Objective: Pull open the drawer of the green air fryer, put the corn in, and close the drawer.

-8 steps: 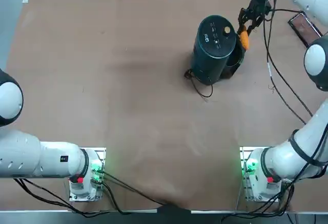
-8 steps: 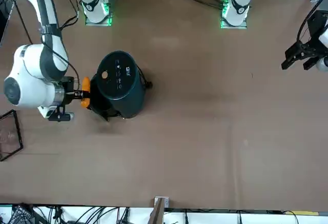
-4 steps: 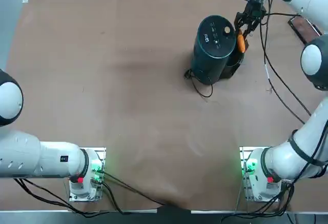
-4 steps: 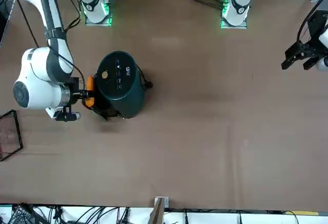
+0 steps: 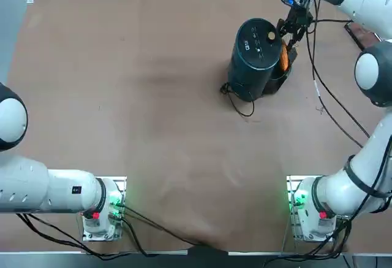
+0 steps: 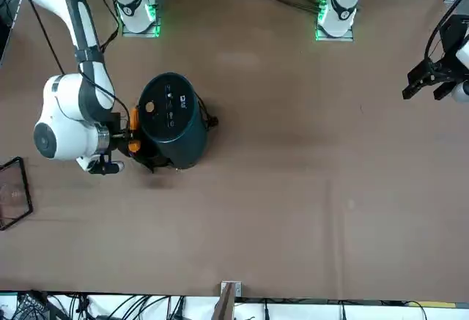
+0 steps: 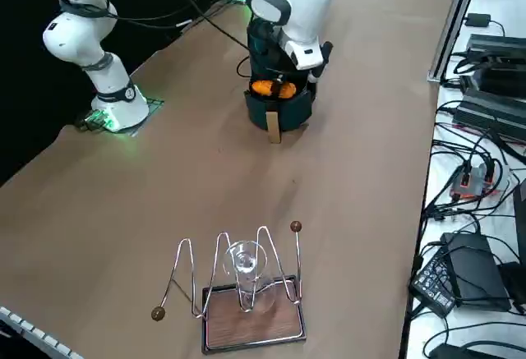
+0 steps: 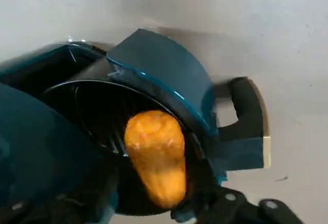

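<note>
the green air fryer [image 5: 252, 56] stands upright on the table [image 5: 165, 133], its gold knob [image 5: 271, 35] on the round top; in the right side view the working arm hides most of its body. its drawer [image 8: 166, 70] is pulled out on the fryer's right side, with the dark handle [image 8: 246, 116] facing away from the fryer. the corn [image 8: 156, 157] is at the mouth of the drawer, just beside the fryer's body; its near end is blurred, and i can't tell whether it rests on the basket floor. the right gripper [image 8: 147, 208] is over the drawer, close beside the fryer, its fingers apart with the corn between them. a dark gap shows on one side of the corn; on the other i can't tell if it touches a finger. in the right side view a dark part of the gripper crosses the corn. well apart from the fryer, on its right, a wire rack [image 7: 297, 252] holds clear glassware [image 7: 246, 262]; the front view cuts this group off at its edge.
</note>
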Robot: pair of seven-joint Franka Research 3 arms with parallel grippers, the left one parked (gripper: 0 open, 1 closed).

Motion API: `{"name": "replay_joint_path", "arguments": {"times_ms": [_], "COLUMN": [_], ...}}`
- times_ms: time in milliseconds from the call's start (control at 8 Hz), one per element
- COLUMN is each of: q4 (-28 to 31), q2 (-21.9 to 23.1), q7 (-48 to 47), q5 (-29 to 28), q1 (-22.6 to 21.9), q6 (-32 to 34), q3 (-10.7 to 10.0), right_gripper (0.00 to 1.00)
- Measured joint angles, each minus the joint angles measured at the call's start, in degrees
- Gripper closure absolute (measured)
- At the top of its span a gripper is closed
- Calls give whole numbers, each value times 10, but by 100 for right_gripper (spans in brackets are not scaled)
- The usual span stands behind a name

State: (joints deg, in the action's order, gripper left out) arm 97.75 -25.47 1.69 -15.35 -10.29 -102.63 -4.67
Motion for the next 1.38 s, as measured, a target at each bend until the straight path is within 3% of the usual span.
{"name": "replay_joint_path", "arguments": {"times_ms": [125, 500, 750, 1000, 1375], "q4": [-1, -6, -6, -6, 12], "q2": [0, 12, 27, 28, 14], "q7": [0, 0, -14, -120, -351], "q5": [0, 0, 0, -4, -18], "q1": [0, 10, 55, 103, 103], "q6": [0, 3, 15, 12, -35], "q3": [-1, -12, -19, -21, -14], "right_gripper": [0, 0, 0, 0, 0]}}
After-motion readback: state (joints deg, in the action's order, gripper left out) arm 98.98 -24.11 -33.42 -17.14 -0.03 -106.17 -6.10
